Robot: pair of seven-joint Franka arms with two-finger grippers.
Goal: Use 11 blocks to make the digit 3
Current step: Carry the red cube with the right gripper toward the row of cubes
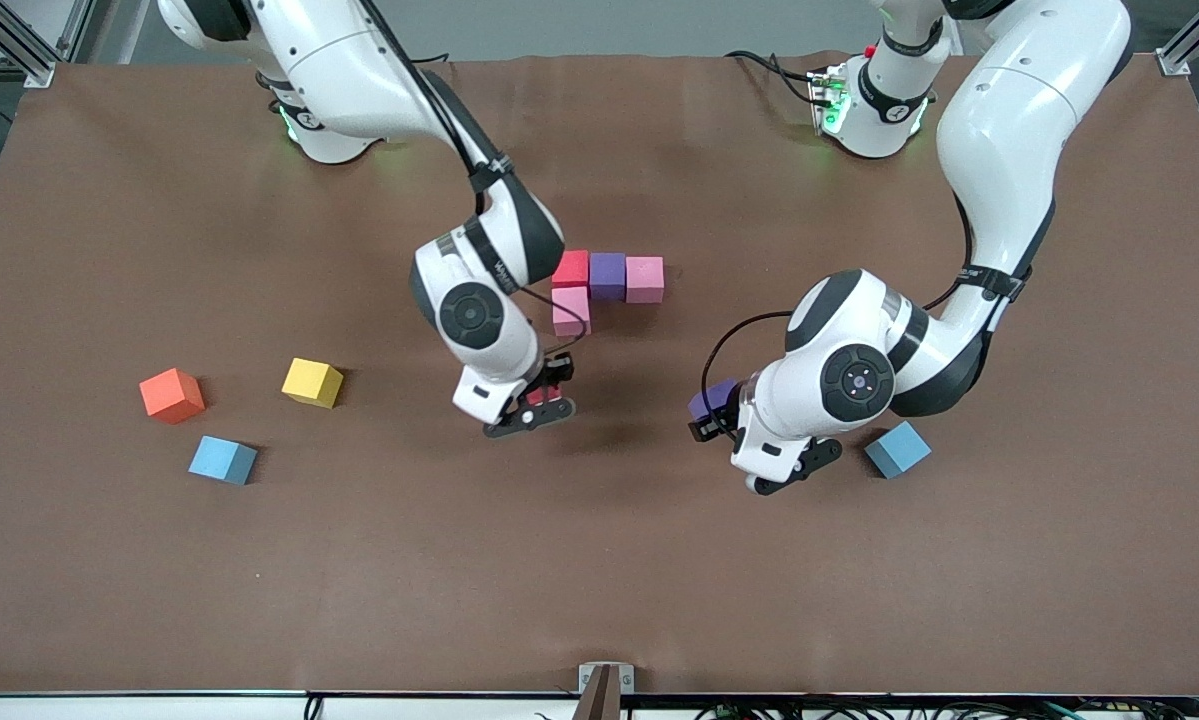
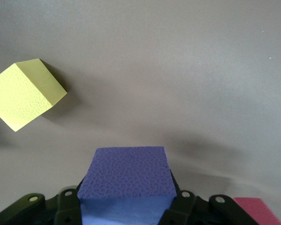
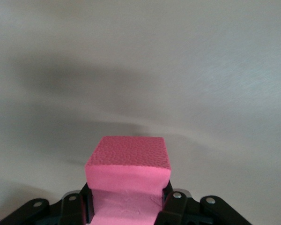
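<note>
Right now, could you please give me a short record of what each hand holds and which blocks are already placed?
left hand: shut on a purple block, above the table
right hand: shut on a red block, above the table
placed group: red, purple, pink in a row, second pink nearer the camera under the red
loose: yellow block, two light blue blocks, orange cube

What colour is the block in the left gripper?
Purple block, clearest in the left wrist view.

Right arm reaching out from its base, elbow bent, right gripper (image 1: 542,398) clamped on a red block (image 3: 128,165) just above the worktop (image 1: 599,560), left arm folded low, left gripper (image 1: 711,410) clamped on a purple block (image 2: 126,180) above the worktop.
</note>
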